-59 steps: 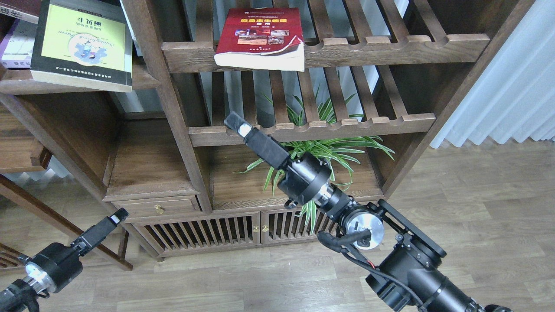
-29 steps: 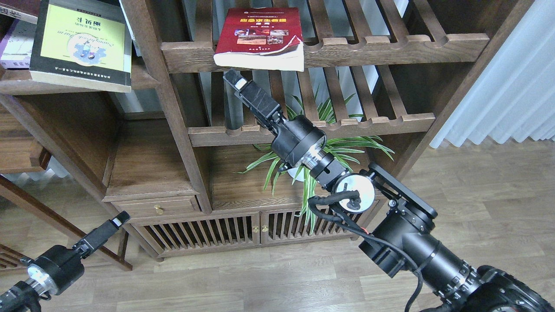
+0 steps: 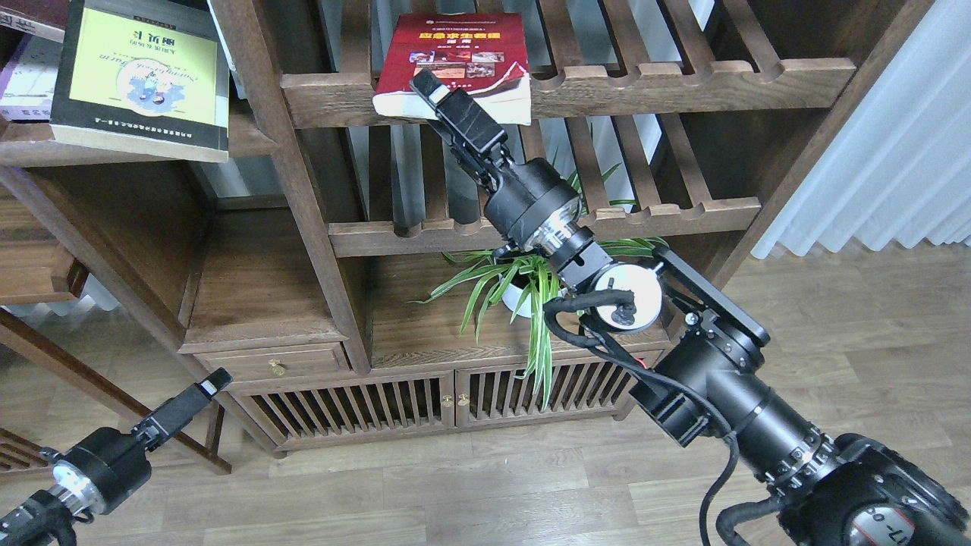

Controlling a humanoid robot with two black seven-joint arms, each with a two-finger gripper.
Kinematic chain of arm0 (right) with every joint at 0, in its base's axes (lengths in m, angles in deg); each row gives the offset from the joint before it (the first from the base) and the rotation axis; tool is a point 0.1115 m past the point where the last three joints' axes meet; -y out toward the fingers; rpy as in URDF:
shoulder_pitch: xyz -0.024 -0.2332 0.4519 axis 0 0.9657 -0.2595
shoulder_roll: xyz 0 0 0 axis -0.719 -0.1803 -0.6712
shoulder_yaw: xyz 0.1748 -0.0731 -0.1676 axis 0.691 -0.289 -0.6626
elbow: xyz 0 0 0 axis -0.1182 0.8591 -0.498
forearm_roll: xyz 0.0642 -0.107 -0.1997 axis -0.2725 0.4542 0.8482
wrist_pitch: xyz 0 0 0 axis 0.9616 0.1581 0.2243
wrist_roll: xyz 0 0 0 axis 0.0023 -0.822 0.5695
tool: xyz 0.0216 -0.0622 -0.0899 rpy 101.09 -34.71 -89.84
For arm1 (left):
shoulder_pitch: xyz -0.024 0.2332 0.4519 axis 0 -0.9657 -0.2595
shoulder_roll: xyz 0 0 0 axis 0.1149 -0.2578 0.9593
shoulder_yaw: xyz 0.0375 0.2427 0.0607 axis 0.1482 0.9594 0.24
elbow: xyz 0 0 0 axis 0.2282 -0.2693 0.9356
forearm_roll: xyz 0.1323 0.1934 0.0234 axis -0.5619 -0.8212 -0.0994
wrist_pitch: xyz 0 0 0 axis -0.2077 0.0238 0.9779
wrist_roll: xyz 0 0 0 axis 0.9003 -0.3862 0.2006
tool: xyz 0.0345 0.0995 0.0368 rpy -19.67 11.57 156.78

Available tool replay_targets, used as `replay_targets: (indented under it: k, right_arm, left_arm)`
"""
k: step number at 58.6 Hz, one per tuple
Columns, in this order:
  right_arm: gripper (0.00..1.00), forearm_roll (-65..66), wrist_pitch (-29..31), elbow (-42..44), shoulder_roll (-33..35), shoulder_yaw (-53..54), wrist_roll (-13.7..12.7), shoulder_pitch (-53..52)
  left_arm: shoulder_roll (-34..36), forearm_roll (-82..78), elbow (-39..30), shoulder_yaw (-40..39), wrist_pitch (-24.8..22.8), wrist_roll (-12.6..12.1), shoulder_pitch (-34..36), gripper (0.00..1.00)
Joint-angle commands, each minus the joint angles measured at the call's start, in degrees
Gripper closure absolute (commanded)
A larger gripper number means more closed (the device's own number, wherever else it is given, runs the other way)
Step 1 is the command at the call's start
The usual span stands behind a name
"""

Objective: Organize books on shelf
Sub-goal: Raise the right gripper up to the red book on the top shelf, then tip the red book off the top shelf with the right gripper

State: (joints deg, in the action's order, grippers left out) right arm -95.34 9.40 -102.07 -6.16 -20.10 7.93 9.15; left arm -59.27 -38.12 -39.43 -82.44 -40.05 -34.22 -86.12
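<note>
A: Where is the red book (image 3: 454,53) sitting?

B: It is lying flat on the top slatted rack (image 3: 683,80) of the bookcase (image 3: 303,197), its curled front edge hanging over the scalloped rail.

A: And the right pincer (image 3: 434,91)?

B: It is reaching up at a slant in front of that overhanging edge, its tip overlapping the book's pale page block. The fingers are looking pressed into one dark bar from here, so I cannot tell whether they are apart or together, nor whether they are touching the book.

A: The left pincer (image 3: 211,383)?

B: It is hanging low by the floor, near the small drawer (image 3: 273,362), holding nothing. Its fingers are also blending together, so I cannot tell.

A: Anything else?

B: A yellow-green book (image 3: 140,76) is resting on the dark board at upper left, beside a pale lilac book (image 3: 26,76). A striped plant (image 3: 523,280) is standing in the compartment under the lower rack, behind the right arm.
</note>
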Motion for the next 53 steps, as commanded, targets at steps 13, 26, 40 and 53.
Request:
replay_targets:
  k: [13,26,40,53]
  right_arm:
    - [0.48,-6.5,-2.6,-0.1,0.0,3.3,1.8,-0.8]
    - [0.95,-6.6,-1.9,-0.4,0.0,3.3,1.9,0.7]
    - [0.98,-6.7,2.5,-6.2,0.0,2.6,0.0,6.6]
    - [1.0,-8.1,2.3,-23.1,0.0,2.2,-1.2,17.3]
  left_arm:
    - [0.0,0.0,0.0,0.0,0.0,0.1,-0.1,0.01]
    - [0.0,0.0,0.1,-0.6,0.0,0.0,-0.1,0.01]
    - [-0.2,1.7,1.1,-1.1,0.0,1.1,-1.1,0.01]
    - [-5.4,10.4,5.1,2.1,0.0,1.5,-3.1,0.01]
